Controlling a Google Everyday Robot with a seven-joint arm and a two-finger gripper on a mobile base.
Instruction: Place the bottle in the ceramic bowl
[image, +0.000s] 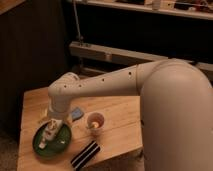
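The arm (150, 90) reaches in from 3 o'clock over the table (120, 107). The bowl (64, 146) sits toward the table's 7 o'clock. The gripper (53, 124) hangs at the bowl's 12 o'clock; I cannot tell whether it is grasping. The bottle (46, 140) lies in the bowl, cup (95, 121) at 2 o'clock.

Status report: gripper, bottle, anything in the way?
Copy: gripper low over ceramic bowl. White bottle inside the rim, under gripper. Nearby tan cup and blue block not blocking.

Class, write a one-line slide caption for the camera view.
Robot tool over the green ceramic bowl, white bottle just below it within the bowl's rim, tan cup to one side.
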